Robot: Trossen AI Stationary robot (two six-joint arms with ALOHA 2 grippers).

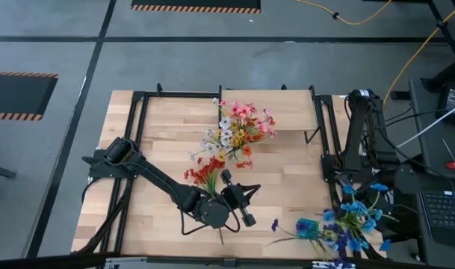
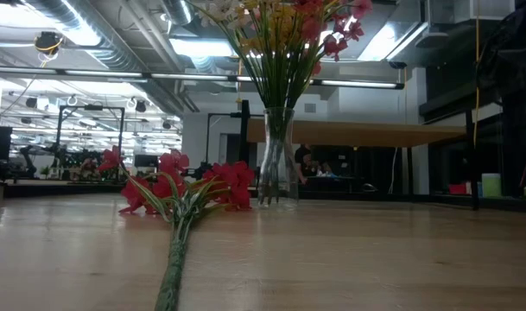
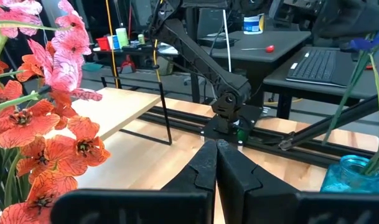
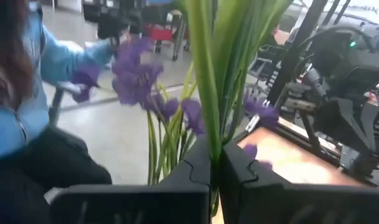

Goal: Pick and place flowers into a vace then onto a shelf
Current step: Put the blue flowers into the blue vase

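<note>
the surface [image 1: 287,187] carried a glass vase [image 2: 278,155] already full of mixed flowers [image 1: 238,127], standing just beside the shelf [image 1: 287,108], not on it. red flowers [image 1: 205,173] lay loose. the left gripper [image 1: 246,217] hovered closed, empty; the right gripper [image 4: 215,163] closed too, among green stems.

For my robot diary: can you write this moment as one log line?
left gripper: shut, empty | right gripper: shut, among blue flowers | red flowers: on table | glass vase: filled
</note>
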